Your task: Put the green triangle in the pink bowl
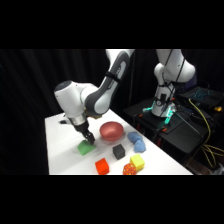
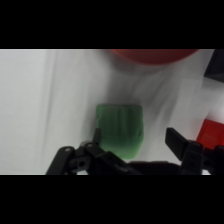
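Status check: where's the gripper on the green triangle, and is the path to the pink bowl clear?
Gripper jaws open, above green triangle, not closed on it. Triangle on table. Pink bowl beside it, empty. Nothing between them.

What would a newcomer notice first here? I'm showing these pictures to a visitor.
The white arm bends low over the table, its gripper open just above the green triangle at the near left. Right of it sits the glossy pink bowl, with small colored blocks scattered in front.
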Tool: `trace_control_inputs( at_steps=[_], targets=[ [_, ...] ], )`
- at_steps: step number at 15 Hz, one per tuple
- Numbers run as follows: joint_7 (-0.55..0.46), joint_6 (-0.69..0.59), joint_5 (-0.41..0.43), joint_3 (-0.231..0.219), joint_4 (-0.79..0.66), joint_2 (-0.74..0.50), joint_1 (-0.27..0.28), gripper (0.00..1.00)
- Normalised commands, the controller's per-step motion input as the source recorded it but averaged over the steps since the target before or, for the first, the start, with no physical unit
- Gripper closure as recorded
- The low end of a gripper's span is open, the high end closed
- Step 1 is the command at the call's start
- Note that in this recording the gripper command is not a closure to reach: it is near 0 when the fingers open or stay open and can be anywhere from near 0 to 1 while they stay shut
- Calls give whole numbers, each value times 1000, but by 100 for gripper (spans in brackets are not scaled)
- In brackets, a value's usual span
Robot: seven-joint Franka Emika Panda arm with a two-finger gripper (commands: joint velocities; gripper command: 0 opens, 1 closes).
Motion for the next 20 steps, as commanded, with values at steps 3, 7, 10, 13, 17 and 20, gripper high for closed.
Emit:
trace_control_inputs(
  at_steps=[3, 7, 10, 13, 17, 20],
  targets=[
    [-271, -87, -33, 100, 252, 213, -117, 0],
    [-291, -82, -39, 103, 254, 223, -136, 0],
    [-300, -114, -34, 114, 316, 199, -143, 0],
    [-296, -136, -32, 117, 343, 159, -128, 0],
    [-293, -120, -23, 117, 311, 134, -113, 100],
    [-293, -121, -26, 106, 317, 147, -100, 100]
  ],
)
